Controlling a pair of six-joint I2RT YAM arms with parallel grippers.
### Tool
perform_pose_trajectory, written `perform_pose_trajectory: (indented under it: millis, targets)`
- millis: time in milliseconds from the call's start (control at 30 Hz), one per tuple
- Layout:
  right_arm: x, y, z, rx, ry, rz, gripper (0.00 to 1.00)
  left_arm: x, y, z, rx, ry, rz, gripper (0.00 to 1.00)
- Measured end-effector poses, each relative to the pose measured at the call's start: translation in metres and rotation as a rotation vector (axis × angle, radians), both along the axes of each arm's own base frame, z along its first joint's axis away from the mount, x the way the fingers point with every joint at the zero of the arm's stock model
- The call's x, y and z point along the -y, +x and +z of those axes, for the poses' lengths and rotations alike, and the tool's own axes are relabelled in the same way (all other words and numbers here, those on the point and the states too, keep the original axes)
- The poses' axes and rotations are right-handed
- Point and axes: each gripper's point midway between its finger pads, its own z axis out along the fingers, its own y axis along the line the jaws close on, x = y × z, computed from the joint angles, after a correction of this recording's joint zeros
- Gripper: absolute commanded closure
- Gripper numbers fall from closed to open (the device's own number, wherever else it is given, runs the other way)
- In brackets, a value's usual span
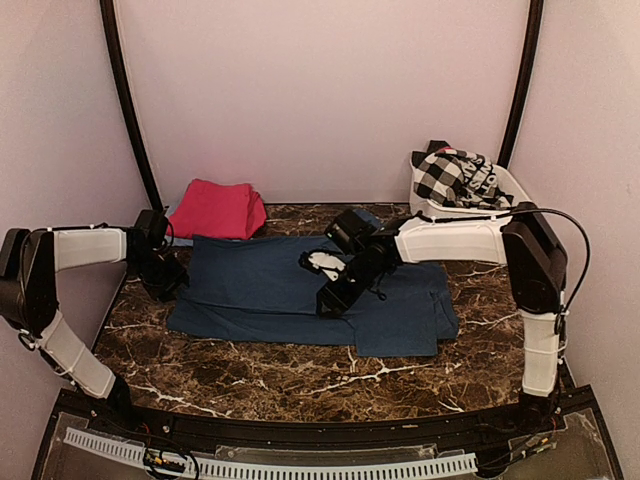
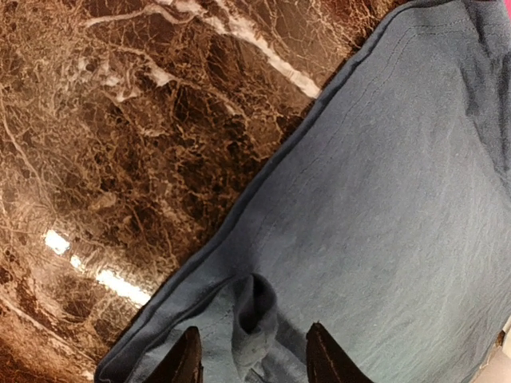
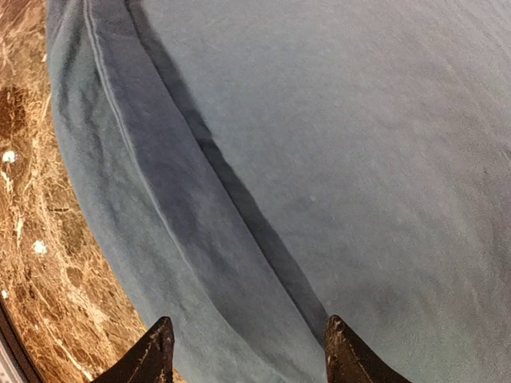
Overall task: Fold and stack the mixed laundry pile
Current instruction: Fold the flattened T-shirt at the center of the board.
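Note:
A large navy-blue T-shirt (image 1: pixel 270 290) lies spread flat on the marble table, with a folded layer along its front edge (image 3: pixel 144 223). My left gripper (image 1: pixel 165 275) is at the T-shirt's left edge. Its jaws (image 2: pixel 254 363) stand apart on either side of a small raised pucker of the blue cloth (image 2: pixel 254 315), not pressing it. My right gripper (image 1: pixel 335 298) hovers over the middle of the T-shirt, open (image 3: pixel 249 359), with the fold line running between its fingers. A magenta-pink cloth (image 1: pixel 215 208) lies folded at the back left. A black-and-white checked garment (image 1: pixel 455 178) is heaped in the tub.
The white plastic tub (image 1: pixel 512 185) stands at the back right against the wall. Bare brown marble (image 1: pixel 250 370) lies in front of the T-shirt. Black frame poles (image 1: pixel 125 100) rise at both back corners, with walls close on three sides.

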Motion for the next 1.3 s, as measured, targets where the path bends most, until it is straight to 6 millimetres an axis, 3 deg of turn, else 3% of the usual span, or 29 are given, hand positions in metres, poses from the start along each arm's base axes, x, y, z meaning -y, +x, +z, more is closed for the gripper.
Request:
perform_pose_trajectory:
  millis: [100, 267, 333, 400, 567, 667, 933, 1200, 1300]
  targets:
    - [0.028, -0.011, 0.007, -0.024, -0.027, -0.09, 0.39, -0.001, 0.0, -0.002, -0.007, -0.001, 0.002, 0.58]
    - [0.096, -0.038, 0.04, -0.11, 0.021, -0.329, 0.44, -0.001, 0.0, -0.003, -0.009, -0.012, 0.005, 0.6]
    - [0.122, -0.048, 0.044, -0.158, 0.036, -0.442, 0.44, 0.0, 0.0, -0.003, -0.008, -0.015, 0.005, 0.61]
    - [0.143, -0.058, 0.036, -0.206, 0.025, -0.535, 0.45, 0.0, 0.001, -0.002, -0.007, -0.019, 0.006, 0.62]
    - [0.189, -0.091, -0.01, -0.358, -0.11, -0.723, 0.47, 0.002, 0.001, -0.002, -0.005, -0.029, 0.003, 0.64]
    - [0.21, -0.1, -0.022, -0.411, -0.146, -0.83, 0.49, 0.003, 0.001, -0.002, -0.005, -0.033, 0.003, 0.64]
    - [0.233, -0.106, -0.012, -0.398, -0.126, -0.971, 0.54, 0.003, 0.0, -0.004, -0.008, -0.036, 0.008, 0.67]
    - [0.238, -0.104, -0.04, -0.42, -0.218, -1.0, 0.59, 0.004, 0.001, -0.004, -0.001, -0.047, 0.013, 0.7]
    - [0.238, -0.101, -0.048, -0.414, -0.236, -0.998, 0.73, 0.004, 0.001, -0.004, -0.001, -0.049, 0.015, 0.72]
